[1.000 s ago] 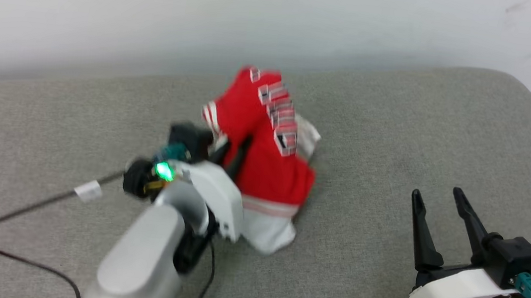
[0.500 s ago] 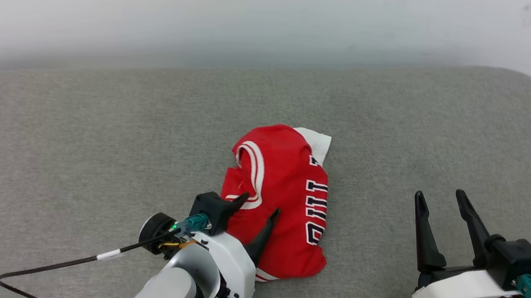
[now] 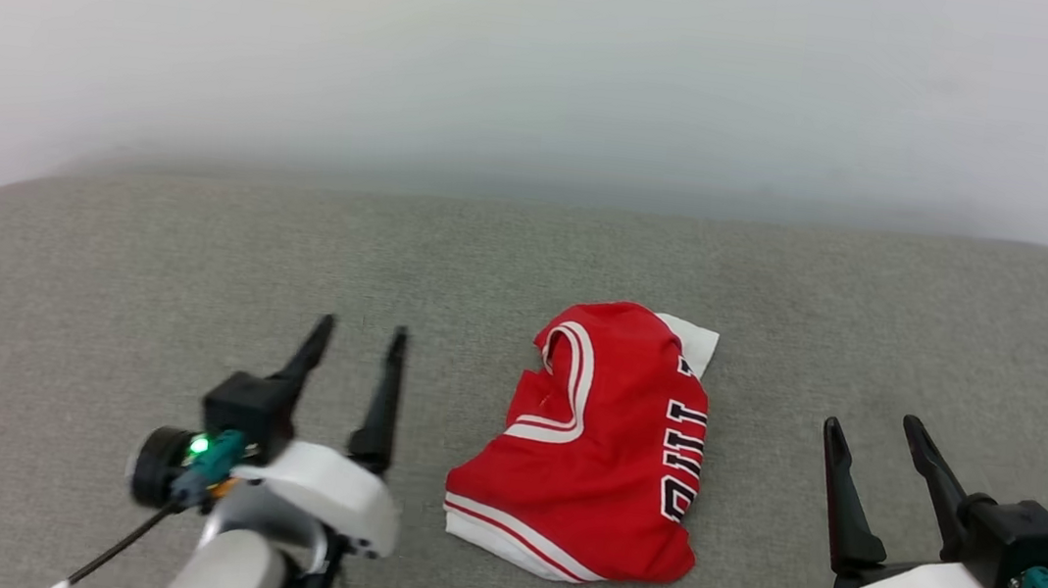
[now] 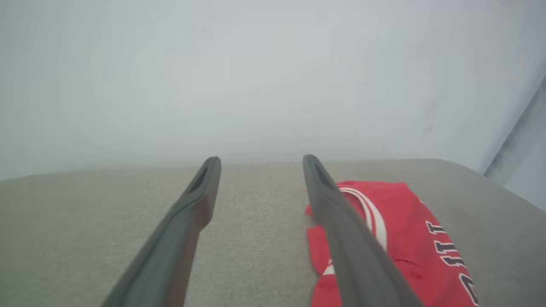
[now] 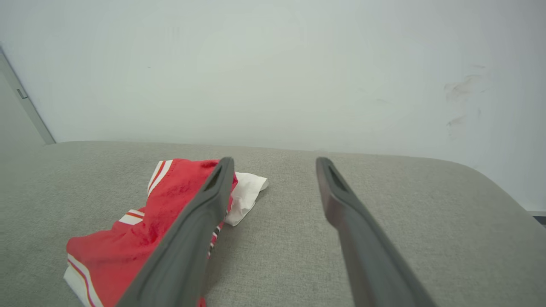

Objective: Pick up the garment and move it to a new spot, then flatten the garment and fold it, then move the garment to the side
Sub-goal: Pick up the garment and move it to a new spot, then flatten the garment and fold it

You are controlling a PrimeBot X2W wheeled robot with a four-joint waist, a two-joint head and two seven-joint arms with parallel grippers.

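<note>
The crumpled shirt [image 3: 596, 440] lies between two spread, empty hands, its long axis running near to far. The right hand looks slightly nearer than the left hand.

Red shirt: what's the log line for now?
garment: crumpled on grey cushion | left jaws: open, empty | right jaws: open, empty | fold: not started

Garment [image 3: 595, 450]: red jersey, white trim, black lettering; crumpled in a loose heap, lying centre of grey cushion.

Left jaws wide apart, empty, right jaws likewise, fingers [image 3: 385, 397] pointing forward
</note>
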